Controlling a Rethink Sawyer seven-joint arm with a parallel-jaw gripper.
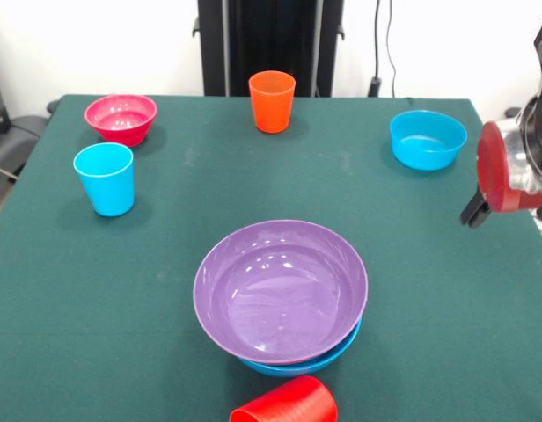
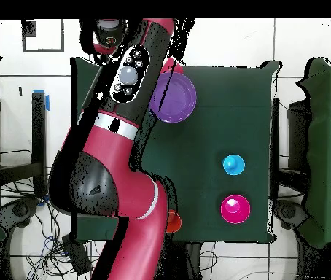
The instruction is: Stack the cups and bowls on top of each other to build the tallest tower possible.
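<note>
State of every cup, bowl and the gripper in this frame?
purple bowl: upright, nested in a blue bowl
red cup: on its side
light blue cup: upright, alone
orange cup: upright, alone
crimson bowl: upright, empty
second blue bowl: upright, empty
gripper: off right, holding nothing visible

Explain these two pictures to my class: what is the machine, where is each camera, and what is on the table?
The machine is a red and black robot arm. One camera faces it across the green table; the other looks straight down. On the table are a purple bowl resting in a blue bowl, a light blue cup, an orange cup, a crimson bowl, another blue bowl and a red cup on its side. The arm's end is at the edge, apparently holding nothing.
</note>
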